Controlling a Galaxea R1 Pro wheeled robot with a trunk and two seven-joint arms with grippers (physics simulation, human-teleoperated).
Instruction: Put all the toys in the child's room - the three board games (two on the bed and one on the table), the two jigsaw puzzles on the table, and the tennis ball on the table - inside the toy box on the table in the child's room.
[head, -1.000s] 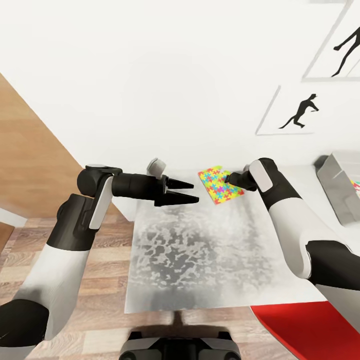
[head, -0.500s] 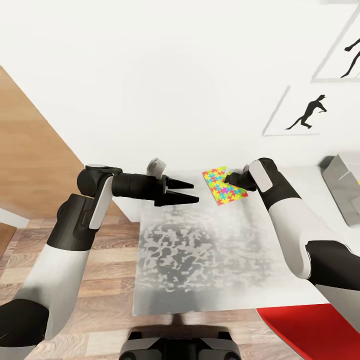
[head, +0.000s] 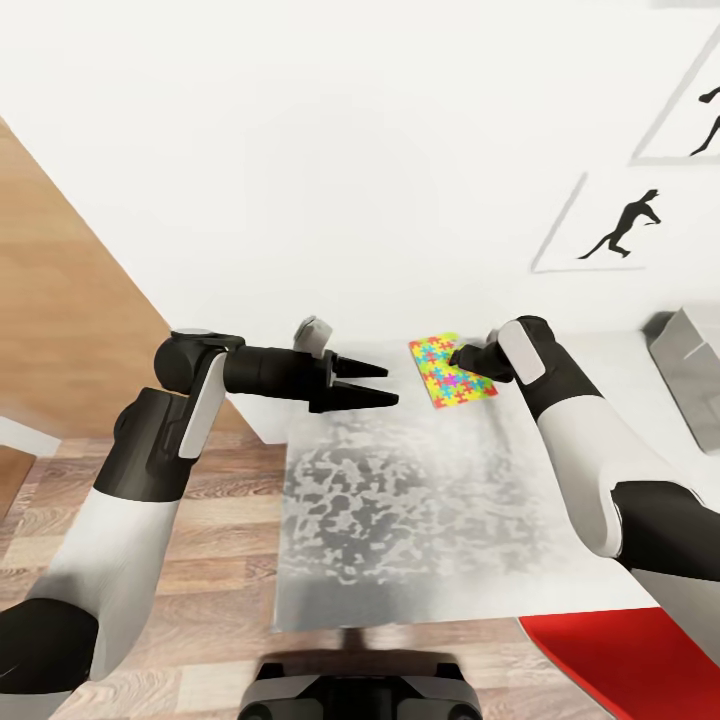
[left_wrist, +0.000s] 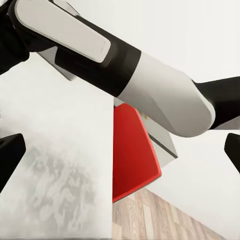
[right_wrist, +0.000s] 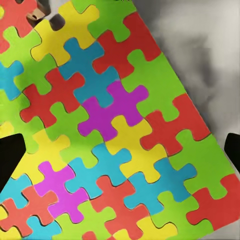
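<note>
Head view: the whole scene has slid rightward since earlier frames, a camera shift; the jigsaw puzzle (head: 452, 371) lies at frame centre on the table (head: 420, 500). Right gripper (head: 458, 357), fingertips spread, poised over it, grasp pending; left gripper (head: 385, 385) open, empty. Toy box (head: 690, 375) at right edge.

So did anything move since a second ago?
Mostly the camera: the whole view slid sideways, so the table, wall pictures and toy box shifted right together. The right gripper stays at the jigsaw puzzle edge; whether it grips is unclear. The left gripper stays open and empty.
</note>
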